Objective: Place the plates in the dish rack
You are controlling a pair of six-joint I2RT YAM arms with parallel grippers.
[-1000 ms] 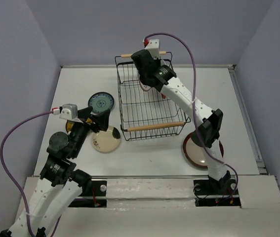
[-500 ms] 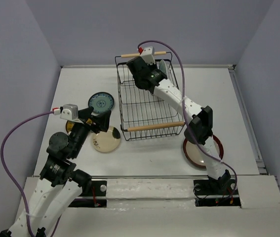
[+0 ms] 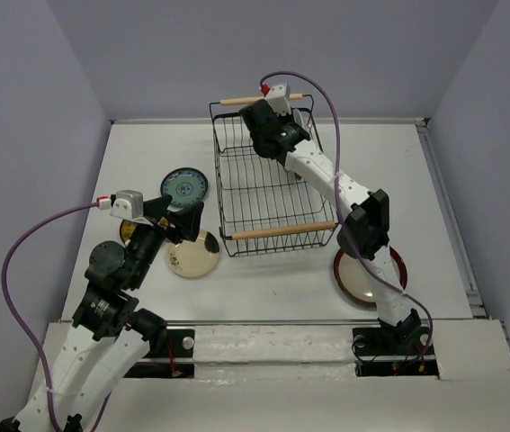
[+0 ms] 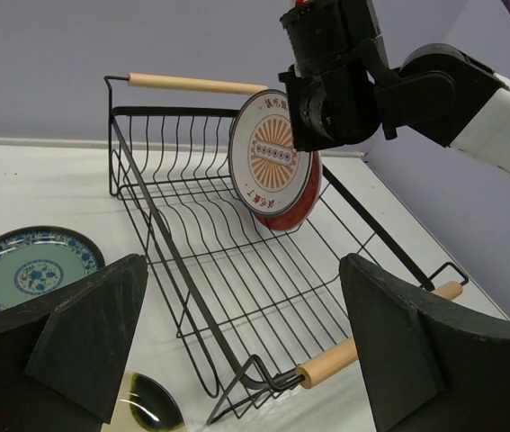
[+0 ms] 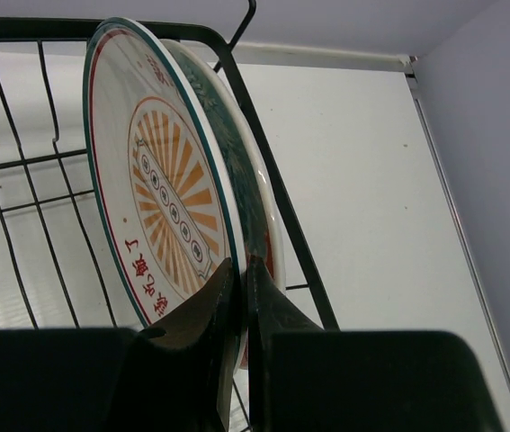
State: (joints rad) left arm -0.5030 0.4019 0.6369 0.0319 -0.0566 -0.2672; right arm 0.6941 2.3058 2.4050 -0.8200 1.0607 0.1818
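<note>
Four plates flat on the counter [image 3: 147,148] around the dish rack [image 3: 277,193], from above: teal-blue plate [image 3: 184,186] just left of the rack, cream plate [image 3: 193,255] off its near-left corner, yellow-brown plate [image 3: 127,232] further left and mostly hidden under the left arm, dark-red-rimmed plate [image 3: 349,274] off its near-right corner and partly covered by the right arm. Left fingers [image 3: 183,219] spread wide over the cream plate's far edge, holding nothing. Right fingers [image 3: 274,137] down at the rack's far end, beside the far wooden handle [image 3: 237,101].

From the left wrist: left fingers [image 4: 84,333] far apart at the bottom corners, empty, the rack [image 4: 192,261] lengthwise between them. Sunburst plate [image 4: 271,162] on edge at the rack's far right, pinched at its upper rim by the right fingers [image 4: 308,121]. Red plate [image 4: 301,202] close behind it, lower edges down among the floor wires, contact unclear. Teal-blue plate [image 4: 30,270] flat to the rack's left.

From the right wrist: right fingers [image 5: 210,306] closed narrow on the sunburst plate's [image 5: 169,198] rim. Red plate's teal floral face [image 5: 246,171] right behind, beside the rack's side wire [image 5: 277,193].
</note>
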